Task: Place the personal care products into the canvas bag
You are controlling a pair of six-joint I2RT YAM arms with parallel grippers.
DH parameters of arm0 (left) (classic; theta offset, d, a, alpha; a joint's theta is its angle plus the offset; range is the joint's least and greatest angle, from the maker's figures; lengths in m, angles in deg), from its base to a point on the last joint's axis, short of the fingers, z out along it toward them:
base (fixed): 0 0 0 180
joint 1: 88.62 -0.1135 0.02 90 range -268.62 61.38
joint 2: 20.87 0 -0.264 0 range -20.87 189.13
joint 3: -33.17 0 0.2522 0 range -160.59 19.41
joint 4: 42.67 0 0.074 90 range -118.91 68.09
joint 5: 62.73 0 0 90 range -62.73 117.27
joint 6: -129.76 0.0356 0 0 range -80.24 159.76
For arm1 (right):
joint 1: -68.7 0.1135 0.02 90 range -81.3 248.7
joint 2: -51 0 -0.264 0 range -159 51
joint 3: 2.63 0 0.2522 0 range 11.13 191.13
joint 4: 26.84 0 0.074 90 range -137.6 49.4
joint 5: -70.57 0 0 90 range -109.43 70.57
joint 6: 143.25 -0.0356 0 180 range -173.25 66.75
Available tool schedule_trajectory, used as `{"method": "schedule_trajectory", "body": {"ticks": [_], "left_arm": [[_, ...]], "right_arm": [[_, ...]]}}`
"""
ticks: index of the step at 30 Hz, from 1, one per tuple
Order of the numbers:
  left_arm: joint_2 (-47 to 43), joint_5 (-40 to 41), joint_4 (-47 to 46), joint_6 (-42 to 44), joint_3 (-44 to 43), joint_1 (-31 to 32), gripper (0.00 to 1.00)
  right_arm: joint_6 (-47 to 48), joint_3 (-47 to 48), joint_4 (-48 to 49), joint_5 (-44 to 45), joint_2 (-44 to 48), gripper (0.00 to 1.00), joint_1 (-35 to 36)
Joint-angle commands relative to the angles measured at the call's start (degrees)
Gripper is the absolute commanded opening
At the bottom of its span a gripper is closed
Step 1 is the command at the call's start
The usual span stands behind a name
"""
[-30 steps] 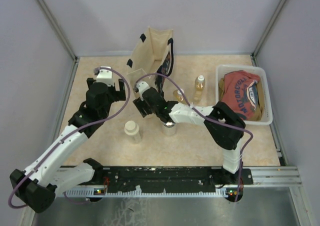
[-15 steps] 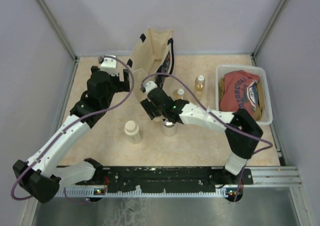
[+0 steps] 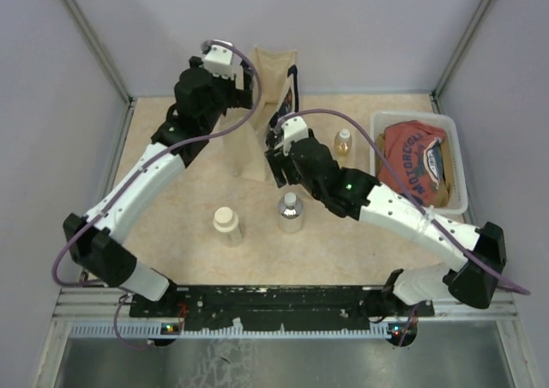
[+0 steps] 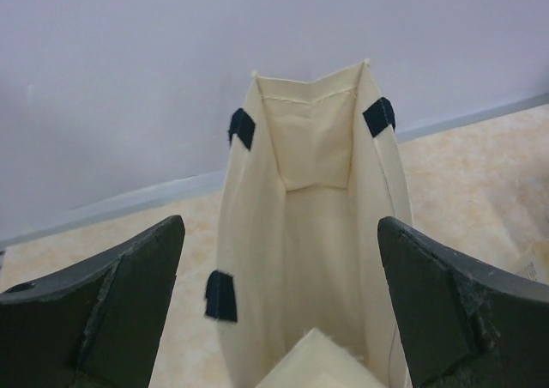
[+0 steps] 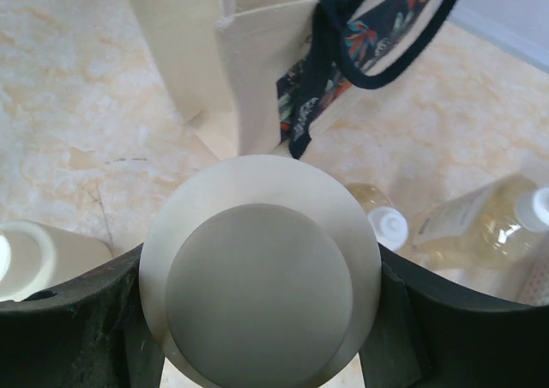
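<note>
The right gripper [image 5: 260, 315] squeezes a round cream jar [image 5: 257, 259] just beside the canvas bag [image 5: 184, 36], likely to drop it in, while the left gripper [image 4: 279, 225] hangs wide open and empty above the bag's mouth.

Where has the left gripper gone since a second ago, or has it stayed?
Yes. The left gripper moved toward the back wall, now over the canvas bag.

bag [image 4: 313, 225]: matt cream cloth, fine weave
jar [image 5: 257, 285]: smooth matt plastic
bottle [image 5: 480, 225]: clear glossy plastic
table [image 5: 77, 122]: smooth, marbled
</note>
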Motion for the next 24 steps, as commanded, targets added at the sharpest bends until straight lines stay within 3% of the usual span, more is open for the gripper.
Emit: {"method": "schedule_trajectory", "body": {"ticks": [1,8,15,24], "left_arm": [[9.7,-5.1,-1.84,1.28,-5.73,-0.6,1.0],[23.35,-6.67,-3.02,0.68,-13.86,-1.31,0.99],[30.78,-7.9,3.34,0.42,-19.47,-1.9,0.99],[31.21,-8.0,10.19,1.54,-14.03,-1.93,0.99]], "right_arm": [[0.88,5.36,0.46,7.23,6.43,0.0,0.34],[-0.23,2.89,-4.27,10.84,12.78,0.0,0.3],[-0.38,1.8,-6.9,13.84,15.28,0.0,0.3],[0.77,1.37,-6.99,16.79,15.46,0.04,0.33]]}}
